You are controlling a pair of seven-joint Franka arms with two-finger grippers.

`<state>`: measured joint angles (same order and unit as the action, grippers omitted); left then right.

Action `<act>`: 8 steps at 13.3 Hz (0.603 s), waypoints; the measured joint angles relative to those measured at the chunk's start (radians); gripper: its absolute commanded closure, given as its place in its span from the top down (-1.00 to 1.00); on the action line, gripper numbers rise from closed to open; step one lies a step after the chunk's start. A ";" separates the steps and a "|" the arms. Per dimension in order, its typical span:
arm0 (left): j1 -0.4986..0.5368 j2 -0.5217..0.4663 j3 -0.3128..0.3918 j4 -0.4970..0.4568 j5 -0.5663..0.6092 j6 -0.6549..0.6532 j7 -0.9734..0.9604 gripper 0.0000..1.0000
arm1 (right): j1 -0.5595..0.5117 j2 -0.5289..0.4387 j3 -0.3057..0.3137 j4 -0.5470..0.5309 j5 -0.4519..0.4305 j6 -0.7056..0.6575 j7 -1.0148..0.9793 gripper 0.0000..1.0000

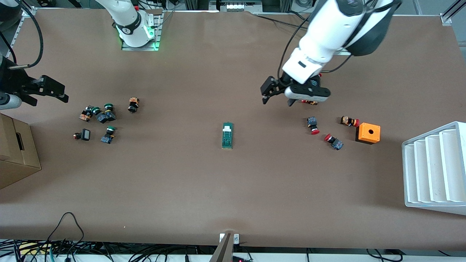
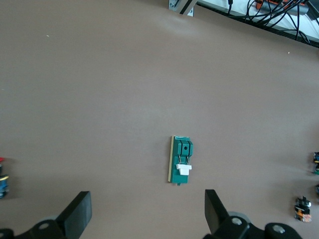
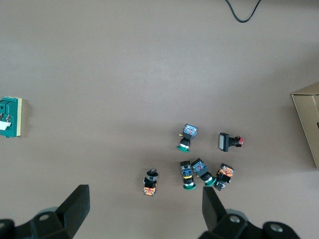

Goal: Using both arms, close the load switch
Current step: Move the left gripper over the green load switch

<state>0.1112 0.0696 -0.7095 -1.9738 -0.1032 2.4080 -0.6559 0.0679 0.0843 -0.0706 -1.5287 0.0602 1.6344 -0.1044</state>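
Load switch (image 1: 227,135) lay alone mid-table with bare brown table (image 1: 233,189) all round, left gripper (image 1: 276,95) hung wide open and empty above the table toward the left arm's end, right gripper (image 1: 49,91) likewise open, empty, near green-capped buttons (image 1: 100,114).

Orange box (image 1: 368,133), red-capped buttons (image 1: 313,125), green-capped buttons (image 1: 108,134), white tray (image 1: 435,168), cardboard box (image 1: 16,153)

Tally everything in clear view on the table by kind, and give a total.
Push buttons: 9
Load switch: 1
Orange box: 1
White rack: 1
Cardboard box: 1
Total: 13
Uncounted: red item, half hidden beneath left end effector.
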 measured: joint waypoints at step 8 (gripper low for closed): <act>-0.163 0.272 -0.026 -0.053 0.988 0.190 -0.957 1.00 | -0.006 0.000 -0.002 0.000 0.000 0.000 0.000 0.99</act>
<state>-0.0516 0.3415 -0.7352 -2.0271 0.8846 2.5984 -1.6126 0.0623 0.0846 -0.0724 -1.5284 0.0606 1.6340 -0.1044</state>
